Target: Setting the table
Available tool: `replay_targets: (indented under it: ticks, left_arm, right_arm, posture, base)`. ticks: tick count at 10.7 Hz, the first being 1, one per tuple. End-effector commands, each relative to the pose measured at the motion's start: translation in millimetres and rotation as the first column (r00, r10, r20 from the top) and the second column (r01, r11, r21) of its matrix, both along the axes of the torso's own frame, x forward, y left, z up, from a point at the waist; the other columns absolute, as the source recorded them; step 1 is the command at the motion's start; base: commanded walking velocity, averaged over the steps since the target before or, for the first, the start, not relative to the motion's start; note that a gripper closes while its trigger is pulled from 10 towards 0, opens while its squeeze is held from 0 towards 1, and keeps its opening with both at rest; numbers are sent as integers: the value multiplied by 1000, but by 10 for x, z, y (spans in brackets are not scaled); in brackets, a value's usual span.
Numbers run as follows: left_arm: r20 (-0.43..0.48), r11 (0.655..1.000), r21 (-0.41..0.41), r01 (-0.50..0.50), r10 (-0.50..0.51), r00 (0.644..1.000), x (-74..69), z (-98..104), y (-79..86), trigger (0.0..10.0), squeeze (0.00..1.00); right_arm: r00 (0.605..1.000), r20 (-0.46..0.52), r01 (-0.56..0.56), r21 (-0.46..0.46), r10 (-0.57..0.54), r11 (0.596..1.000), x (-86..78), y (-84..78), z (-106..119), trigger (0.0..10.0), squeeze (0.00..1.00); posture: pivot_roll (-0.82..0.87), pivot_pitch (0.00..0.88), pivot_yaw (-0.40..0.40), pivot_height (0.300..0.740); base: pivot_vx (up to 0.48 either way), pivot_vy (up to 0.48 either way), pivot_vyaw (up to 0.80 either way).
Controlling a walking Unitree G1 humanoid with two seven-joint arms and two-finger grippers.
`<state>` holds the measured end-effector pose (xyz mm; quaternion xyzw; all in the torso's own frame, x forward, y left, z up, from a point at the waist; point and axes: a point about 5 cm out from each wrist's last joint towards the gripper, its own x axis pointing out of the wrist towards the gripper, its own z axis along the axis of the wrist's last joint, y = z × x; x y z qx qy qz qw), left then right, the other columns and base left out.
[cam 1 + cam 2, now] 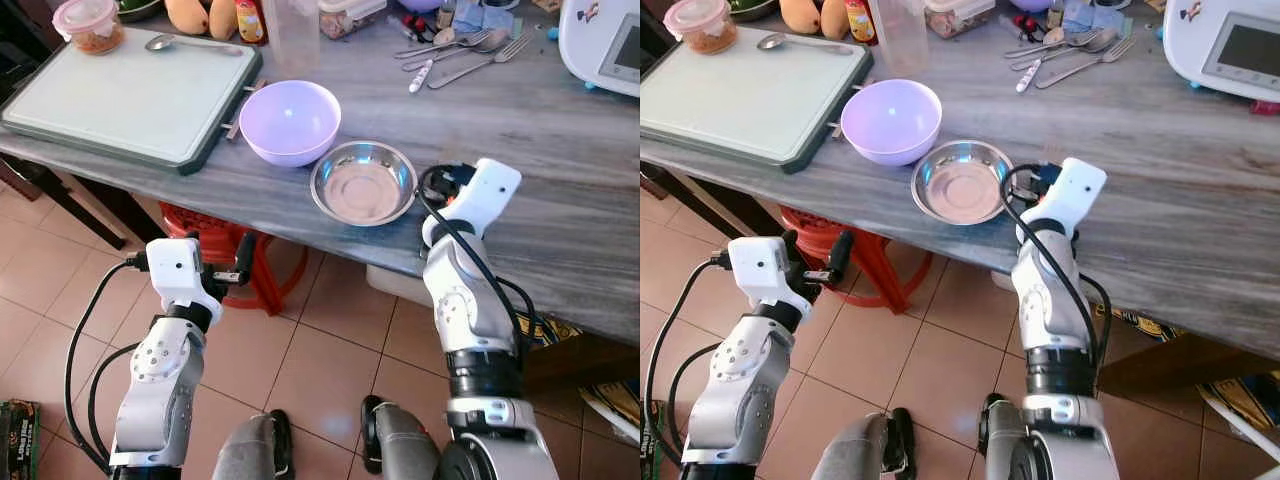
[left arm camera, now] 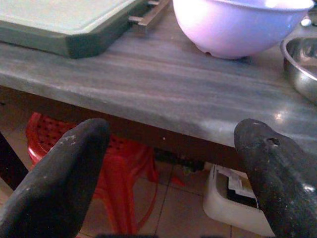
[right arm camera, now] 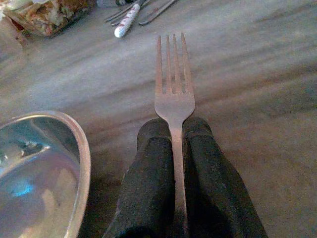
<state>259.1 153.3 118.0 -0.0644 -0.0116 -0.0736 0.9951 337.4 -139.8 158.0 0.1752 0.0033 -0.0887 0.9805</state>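
Grey stone table [image 1: 560, 150]. Right gripper [image 3: 174, 130] clamps fork [image 3: 173, 74] at lower centre of frame, beside steel bowl [image 1: 363, 182]. Left gripper [image 2: 173, 163] spread, empty, in front of table edge. Risk: thin handle pivots on release, tines clip bowl.

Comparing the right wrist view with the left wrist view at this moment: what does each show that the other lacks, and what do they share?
Right wrist view: the right pincer shut on a fork, loose cutlery beyond. Left wrist view: the open left pincer in front of the table edge, the purple bowl, the green cutting board, a red stool. Both: the grey tabletop and the steel bowl.
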Motion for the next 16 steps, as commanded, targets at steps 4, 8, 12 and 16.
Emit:
replay_targets:
  ticks: [4, 8, 12, 16]
  left_arm:
    - [-17, 1000, 7, 1, -1, 1000, -22, -15, 23, 10000, 0]
    - [-19, 1000, 7, 1, -1, 1000, -9, -10, 14, 10000, 0]
    - [-21, 1000, 4, 1, -1, 1000, -11, -13, -5, 10000, 0]
    - [-23, 1000, 2, 0, 0, 1000, 1, -21, -14, 10000, 0]
  right_arm:
    - [976, -210, 49, -70, -63, 996, -173, -179, -343, 10000, 0]
    - [967, -248, 42, -80, -61, 996, -138, -177, -348, 10000, 0]
    - [960, -277, 28, -92, -53, 995, -137, -154, -383, 10000, 1000]
    - [965, -262, -23, -163, -20, 986, -148, -158, -370, 10000, 953]
  posture:
    - [-22, 267, 79, 740]
    - [-19, 270, 79, 740]
    - [-20, 270, 73, 740]
    - [-25, 264, 69, 740]
  base:
    - [0, 0, 0]
    - [0, 0, 0]
    - [0, 0, 0]
    - [0, 0, 0]
